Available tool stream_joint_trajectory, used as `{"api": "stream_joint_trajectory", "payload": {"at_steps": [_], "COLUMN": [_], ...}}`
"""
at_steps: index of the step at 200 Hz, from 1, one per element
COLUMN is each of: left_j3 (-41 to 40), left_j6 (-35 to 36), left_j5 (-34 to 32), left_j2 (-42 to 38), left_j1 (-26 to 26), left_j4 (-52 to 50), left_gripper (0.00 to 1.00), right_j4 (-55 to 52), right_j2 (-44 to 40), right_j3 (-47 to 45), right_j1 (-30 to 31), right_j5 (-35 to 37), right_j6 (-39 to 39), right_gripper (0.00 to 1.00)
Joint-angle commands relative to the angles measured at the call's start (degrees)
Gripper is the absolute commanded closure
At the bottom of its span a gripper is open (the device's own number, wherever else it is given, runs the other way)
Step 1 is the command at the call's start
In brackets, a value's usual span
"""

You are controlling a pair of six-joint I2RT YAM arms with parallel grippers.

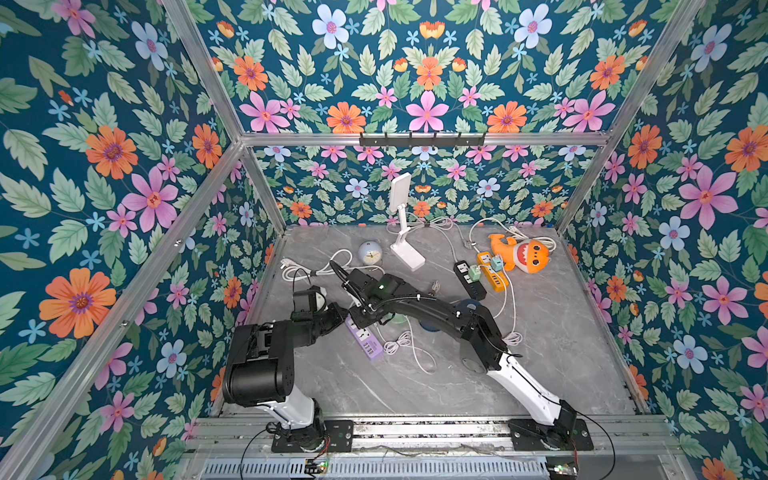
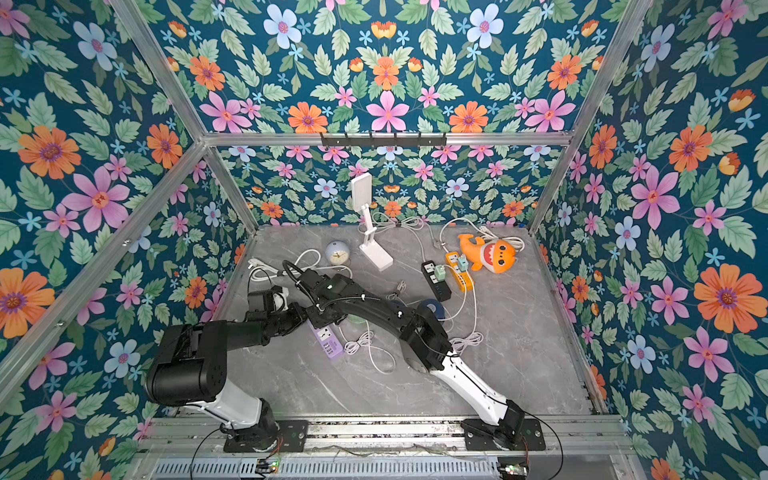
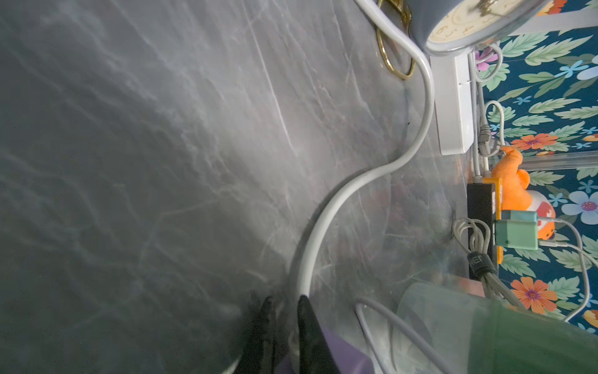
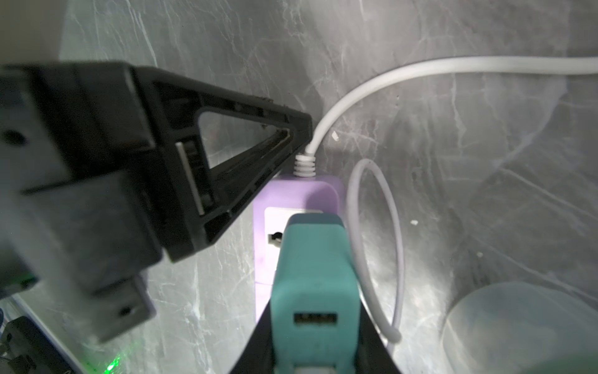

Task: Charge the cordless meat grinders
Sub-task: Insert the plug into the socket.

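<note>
Fingers (image 4: 369, 349) of right gripper (image 4: 313, 302): clamped on both sides of a teal plug adapter (image 4: 312, 259), USB port facing the wrist camera, far end just over a white socket face of the purple power strip (image 4: 302, 194); contact with the socket not discernible. Fingers (image 3: 307, 323) of left gripper (image 3: 284, 299): close together with a narrow gap, tips at the cord end of that strip, beside the ribbed collar of its thick white cord (image 4: 356, 87); impossible to tell whether anything is pinched.

Next outward, pale green grinder (image 2: 356, 319): sits on the grey marble tabletop (image 1: 561, 332) just beside the strip, near the middle of both top views, largely covered by the right forearm; appears in both wrist views as a pale translucent body. Then navy grinder (image 2: 432, 309): sits right of centre in both top views, next to the right elbow, round silvery top facing up. Also second navy grinder (image 1: 429, 327): shows only a blue edge below the forearm.

Farther back, upper centre of the tabletop: pale-blue alarm clock (image 1: 370, 252) and white folding lamp (image 1: 409, 258). Upper right: black strip (image 1: 473, 286) and orange strip (image 1: 498, 282) side by side, each with one of the small cube adapters (image 1: 474, 273) plugged in, and an orange shark toy (image 1: 521, 254) just beyond them.
</note>
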Motion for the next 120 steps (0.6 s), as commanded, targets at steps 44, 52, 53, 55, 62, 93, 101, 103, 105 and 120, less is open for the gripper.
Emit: {"api": "stream_joint_trajectory", "payload": {"at_steps": [44, 52, 53, 55, 62, 93, 101, 103, 105, 120], "left_j3": [-0.44, -0.43, -0.44, -0.44, -0.36, -1.47, -2.22, -2.49, -2.67, -4.45], "left_j6": [0.59, 0.41, 0.44, 0.41, 0.29, -1.74, -2.5, -2.7, -2.86, -4.28], "left_j5": [1.95, 1.93, 1.91, 1.96, 1.98, 1.24, 1.11, 1.08, 1.03, 0.74], "left_j2": [1.27, 1.39, 1.44, 1.5, 1.62, 1.5, 1.0, 0.88, 0.76, -0.29], "left_j1": [-1.32, -1.5, -1.59, -1.67, -2.13, -5.2, -5.91, -6.08, -6.26, -7.67], "left_j4": [-8.12, -7.92, -7.88, -7.84, -7.75, -5.82, -4.94, -4.71, -4.52, -2.97], "left_gripper": [0.85, 0.85, 0.85, 0.85, 0.85, 0.87, 0.87, 0.87, 0.87, 0.87], "right_j4": [-20.41, -20.4, -20.42, -20.43, -20.53, -17.98, -16.31, -15.93, -15.55, -13.85], "right_j2": [11.49, 11.73, 11.74, 11.81, 11.63, 6.37, 3.77, 3.18, 2.53, -1.52], "right_j3": [8.79, 8.3, 8.22, 8.1, 7.4, -1.52, -5.02, -5.91, -6.77, -11.88], "right_j1": [-0.01, 0.18, 0.21, 0.31, 0.64, 1.74, 1.77, 1.82, 1.81, 1.77], "right_j5": [3.54, 4.08, 4.11, 4.4, 5.31, 7.6, 7.52, 7.49, 7.49, 7.25], "right_j6": [-1.62, -1.6, -1.62, -1.72, -1.87, -2.06, -2.02, -1.95, -2.04, -2.16], "right_gripper": [1.0, 1.0, 1.0, 1.0, 1.0, 1.0, 1.0, 1.0, 1.0, 1.0]}}
